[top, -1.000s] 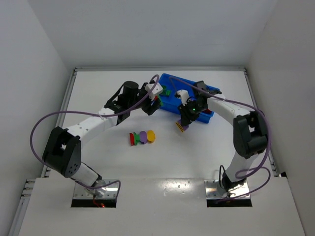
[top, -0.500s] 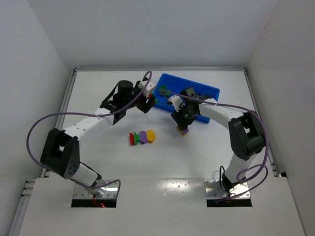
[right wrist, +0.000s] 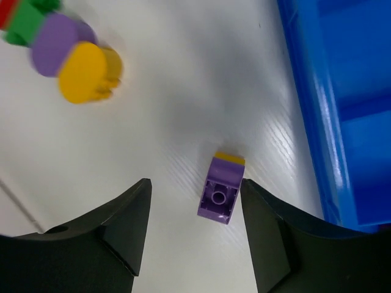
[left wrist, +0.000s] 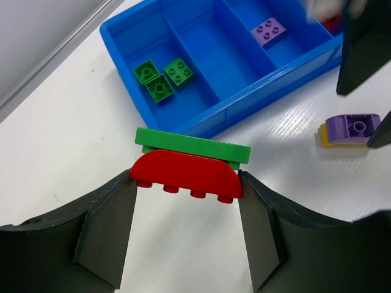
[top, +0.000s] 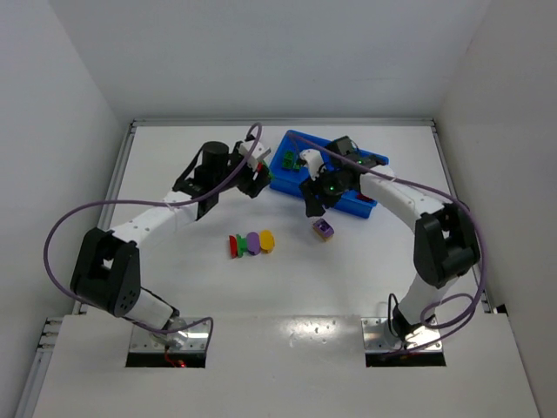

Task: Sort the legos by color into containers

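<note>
White tabletop [top: 174, 252], plain walls. Left pincer [top: 255, 178] clamped on red-green stack [left wrist: 186, 174], just short of blue bin [left wrist: 256, 91]. Right pincer [right wrist: 194, 201] spread, empty, over purple-yellow stack [right wrist: 220, 192] beside bin. Likely step: splitting joined legos. Next: pull green off red, second grip needed. Green pair [left wrist: 164, 79] and purple brick [left wrist: 271, 30] binned separately; four-colour row [top: 251, 243] well apart, nothing blocking.

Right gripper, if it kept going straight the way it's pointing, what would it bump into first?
Probably the purple-and-yellow brick lying on the white table. The right gripper is open and points down at it, though slightly off-centre, so it might touch the table first.
</note>
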### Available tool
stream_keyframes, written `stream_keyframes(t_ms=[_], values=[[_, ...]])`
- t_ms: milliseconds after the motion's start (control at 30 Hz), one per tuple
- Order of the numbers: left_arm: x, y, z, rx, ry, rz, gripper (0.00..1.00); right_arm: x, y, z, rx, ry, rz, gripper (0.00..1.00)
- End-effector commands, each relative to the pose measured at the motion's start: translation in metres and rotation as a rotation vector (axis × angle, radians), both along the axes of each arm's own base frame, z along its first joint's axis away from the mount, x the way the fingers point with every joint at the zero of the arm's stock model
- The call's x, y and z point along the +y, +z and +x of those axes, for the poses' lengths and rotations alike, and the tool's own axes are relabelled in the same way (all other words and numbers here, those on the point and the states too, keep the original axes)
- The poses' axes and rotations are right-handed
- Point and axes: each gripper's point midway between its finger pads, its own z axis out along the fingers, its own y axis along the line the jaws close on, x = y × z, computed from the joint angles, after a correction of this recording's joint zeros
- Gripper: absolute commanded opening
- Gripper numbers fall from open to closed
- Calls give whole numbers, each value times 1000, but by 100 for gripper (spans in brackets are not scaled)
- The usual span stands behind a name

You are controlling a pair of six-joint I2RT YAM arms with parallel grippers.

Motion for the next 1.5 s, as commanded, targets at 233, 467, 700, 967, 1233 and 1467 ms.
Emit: stream_keyframes(t_ms=[233, 467, 700, 967, 1233, 1467], values=[[-25, 38, -39, -133, -226, -33, 23, 38, 109, -7, 160, 165, 602, 61], [-35, 39, -53, -214, -256, 40, 23, 61, 140, -5, 381, 178, 882, 61], [-49, 37, -62, -251, -292, 72, 23, 69, 146, 0, 459, 172, 916, 61], [-51, 36, -63, -261, -292, 71, 23, 68, 143, -1, 467, 168, 914, 61], [-55, 49, -61, -295, -289, 57, 23, 69, 126, 4, 481, 118, 894, 62], [-57, 57, -60, -299, -285, 46, 23, 66, 116, 11, 476, 87, 882, 62]])
